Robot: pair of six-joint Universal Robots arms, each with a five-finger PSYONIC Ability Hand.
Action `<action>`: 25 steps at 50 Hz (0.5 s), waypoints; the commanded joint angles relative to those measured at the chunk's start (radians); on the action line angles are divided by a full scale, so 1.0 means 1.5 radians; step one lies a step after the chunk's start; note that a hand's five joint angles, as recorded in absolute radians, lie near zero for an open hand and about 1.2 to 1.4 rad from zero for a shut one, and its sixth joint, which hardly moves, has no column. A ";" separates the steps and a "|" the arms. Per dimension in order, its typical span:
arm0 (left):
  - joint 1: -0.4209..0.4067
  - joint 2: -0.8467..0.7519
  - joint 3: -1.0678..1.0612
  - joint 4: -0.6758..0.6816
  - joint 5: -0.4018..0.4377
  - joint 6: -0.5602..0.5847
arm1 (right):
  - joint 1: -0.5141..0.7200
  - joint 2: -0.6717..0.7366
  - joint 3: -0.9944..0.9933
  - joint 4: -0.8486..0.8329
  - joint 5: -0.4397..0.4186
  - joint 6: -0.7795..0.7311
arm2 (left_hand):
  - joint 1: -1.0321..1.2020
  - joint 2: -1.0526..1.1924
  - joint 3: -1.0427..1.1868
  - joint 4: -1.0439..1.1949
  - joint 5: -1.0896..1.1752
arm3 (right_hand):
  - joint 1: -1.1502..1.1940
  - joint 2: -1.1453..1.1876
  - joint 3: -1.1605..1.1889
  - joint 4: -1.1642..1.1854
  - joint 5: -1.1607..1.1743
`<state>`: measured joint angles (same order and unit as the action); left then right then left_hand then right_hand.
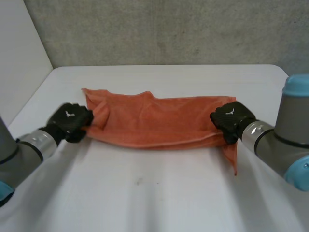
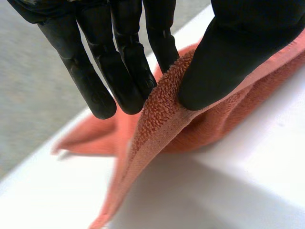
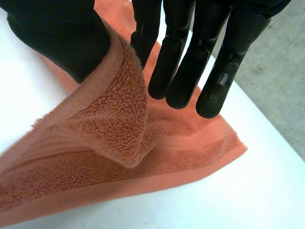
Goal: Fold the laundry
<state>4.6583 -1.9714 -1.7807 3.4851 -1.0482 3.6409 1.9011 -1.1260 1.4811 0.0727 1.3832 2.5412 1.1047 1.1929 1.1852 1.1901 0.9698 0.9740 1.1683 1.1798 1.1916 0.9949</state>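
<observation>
Left arm (image 1: 24,150) and right arm (image 1: 285,140) flank the near side of the white tabletop (image 1: 145,193). Between them an orange towel (image 1: 154,121) lies stretched crosswise on the middle of it. The left robot hand (image 1: 71,121) pinches the towel's left-end edge between thumb and fingers. The right robot hand (image 1: 231,120) clamps the right end likewise, raising a fold, with one corner trailing toward the near side.

From the head view, my left hand (image 1: 71,121) and right hand (image 1: 232,121) cover both ends of the orange towel (image 1: 154,121), hiding my fingertips.
</observation>
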 commanded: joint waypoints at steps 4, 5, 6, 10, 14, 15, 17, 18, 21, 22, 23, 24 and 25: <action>-0.015 0.321 -0.116 -0.117 -0.158 0.068 | -0.006 -0.097 -0.025 0.259 0.014 -0.112 | 0.194 0.136 0.141 0.137 0.168 | 0.281 0.152 0.144 0.136 0.151; -0.015 0.336 -0.125 -0.130 -0.165 0.079 | -0.006 -0.103 -0.018 0.290 0.026 -0.126 | 0.194 0.136 0.141 0.137 0.168 | 0.281 0.152 0.144 0.136 0.151; -0.015 0.349 -0.132 -0.142 -0.172 0.091 | -0.006 -0.107 -0.006 0.312 0.037 -0.143 | 0.194 0.136 0.141 0.137 0.168 | 0.281 0.152 0.144 0.136 0.151; -0.021 0.370 -0.163 -0.197 -0.199 0.154 | -0.005 -0.108 0.023 0.318 0.055 -0.166 | 0.194 0.136 0.141 0.137 0.168 | 0.281 0.152 0.144 0.136 0.151; -0.033 0.338 -0.180 -0.241 -0.219 0.205 | -0.003 -0.099 0.040 0.314 0.058 -0.181 | 0.194 0.136 0.141 0.137 0.168 | 0.281 0.152 0.144 0.136 0.151; -0.034 0.320 -0.180 -0.243 -0.220 0.209 | -0.002 -0.098 0.043 0.314 0.059 -0.182 | 0.194 0.136 0.141 0.137 0.168 | 0.281 0.152 0.144 0.136 0.151; -0.036 0.284 -0.177 -0.246 -0.224 0.214 | 0.000 -0.091 0.048 0.314 0.061 -0.186 | 0.194 0.136 0.141 0.137 0.168 | 0.281 0.152 0.144 0.136 0.151; -0.039 0.246 -0.170 -0.247 -0.228 0.215 | 0.000 -0.075 0.048 0.314 0.061 -0.189 | 0.194 0.136 0.141 0.137 0.168 | 0.281 0.152 0.144 0.136 0.151; -0.047 0.200 -0.154 -0.248 -0.236 0.216 | 0.000 -0.042 0.036 0.313 0.062 -0.194 | 0.194 0.136 0.141 0.137 0.168 | 0.281 0.152 0.144 0.136 0.151; -0.053 0.173 -0.132 -0.242 -0.241 0.216 | -0.002 -0.024 0.023 0.309 0.063 -0.197 | 0.194 0.136 0.141 0.137 0.168 | 0.281 0.152 0.144 0.136 0.151; -0.057 0.160 -0.119 -0.240 -0.244 0.217 | 0.000 -0.015 0.010 0.304 0.063 -0.198 | 0.194 0.136 0.141 0.137 0.168 | 0.281 0.152 0.144 0.136 0.151; -0.059 0.148 -0.104 -0.240 -0.249 0.217 | 0.001 -0.007 -0.006 0.300 0.064 -0.198 | 0.194 0.136 0.141 0.137 0.168 | 0.281 0.152 0.144 0.136 0.151; -0.061 0.135 -0.085 -0.239 -0.253 0.218 | 0.001 0.001 -0.025 0.294 0.066 -0.198 | 0.194 0.136 0.141 0.137 0.168 | 0.281 0.152 0.144 0.136 0.151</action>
<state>4.5944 -1.6067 -2.0236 3.1136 -1.3960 3.9656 1.8993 -1.2228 1.5409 0.5454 1.4770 2.2535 1.1047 1.1965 1.1890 1.1942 0.9699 0.9740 1.1683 1.1798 1.1916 0.9950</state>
